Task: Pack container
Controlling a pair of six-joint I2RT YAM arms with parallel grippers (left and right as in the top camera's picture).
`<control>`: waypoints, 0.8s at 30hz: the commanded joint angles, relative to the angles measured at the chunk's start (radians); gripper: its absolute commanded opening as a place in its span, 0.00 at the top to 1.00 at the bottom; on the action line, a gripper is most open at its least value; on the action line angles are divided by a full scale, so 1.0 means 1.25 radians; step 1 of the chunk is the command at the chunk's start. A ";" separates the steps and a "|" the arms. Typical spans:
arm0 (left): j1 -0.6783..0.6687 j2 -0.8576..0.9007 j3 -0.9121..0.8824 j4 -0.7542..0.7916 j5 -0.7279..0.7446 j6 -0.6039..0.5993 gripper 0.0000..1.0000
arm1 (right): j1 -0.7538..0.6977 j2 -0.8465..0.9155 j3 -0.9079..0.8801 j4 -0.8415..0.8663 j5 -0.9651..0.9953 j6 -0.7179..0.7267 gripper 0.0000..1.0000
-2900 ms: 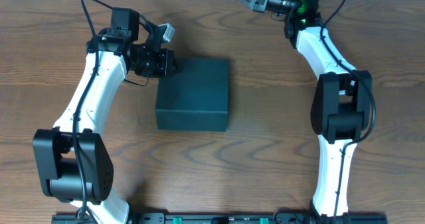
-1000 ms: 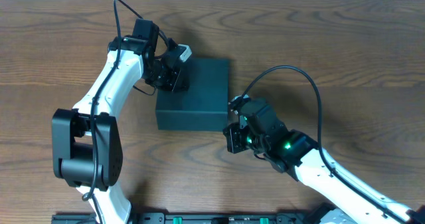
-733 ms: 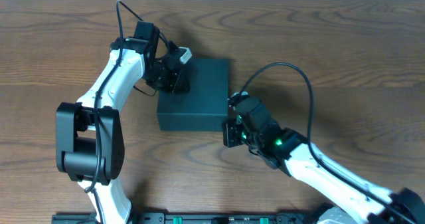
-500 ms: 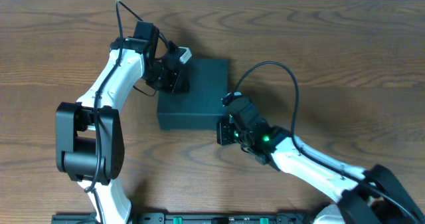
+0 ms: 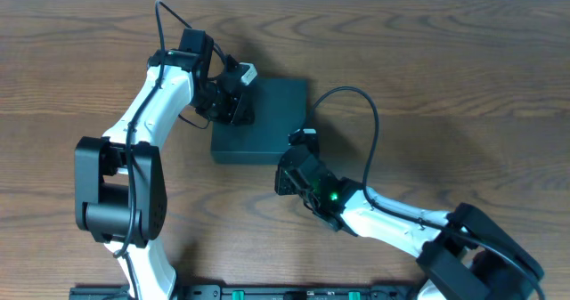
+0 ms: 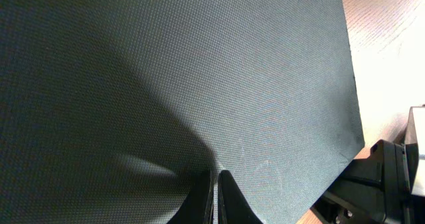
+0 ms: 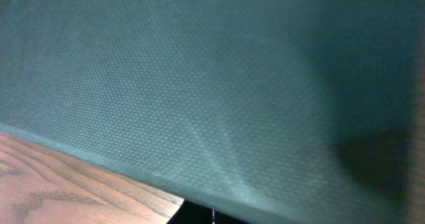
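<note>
The container (image 5: 263,117) is a dark teal-black square box with its lid down, lying mid-table. My left gripper (image 5: 243,111) rests shut on the lid near its left edge. In the left wrist view its two black fingertips (image 6: 217,192) lie pressed together on the textured lid (image 6: 199,71), holding nothing. My right gripper (image 5: 287,168) is against the container's front wall near the front right corner. The right wrist view is filled by that wall (image 7: 219,84), and the fingers show only as a dark sliver at the bottom edge, closed together.
The brown wooden table (image 5: 463,77) surrounds the box, and a strip of it shows under the box's edge (image 7: 60,177). Part of the right arm (image 6: 392,177) sits just past the lid's corner. A black cable (image 5: 361,104) loops above the right arm.
My right arm has come down from the far back of the table to the container's right front corner. The left arm has come down onto the lid, and the container has barely moved.
</note>
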 commanded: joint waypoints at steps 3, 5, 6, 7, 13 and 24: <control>-0.006 0.036 -0.004 -0.020 -0.024 0.017 0.94 | -0.002 -0.052 0.007 0.007 -0.017 -0.022 0.98; -0.005 0.031 -0.001 -0.027 -0.018 0.017 0.94 | -0.006 -0.111 0.008 -0.001 -0.049 -0.092 0.98; -0.005 0.027 0.002 -0.032 -0.017 0.017 0.94 | -0.009 -0.145 0.008 -0.011 -0.055 -0.114 0.98; -0.005 0.020 0.008 -0.041 -0.017 0.016 0.94 | -0.011 -0.180 0.008 -0.025 -0.056 -0.132 0.98; 0.008 -0.066 0.088 -0.093 0.006 -0.008 0.94 | -0.080 -0.446 0.009 -0.138 -0.041 -0.242 0.98; 0.153 -0.305 0.138 -0.025 -0.025 0.000 0.94 | -0.336 -0.753 0.009 -0.403 -0.047 -0.349 0.86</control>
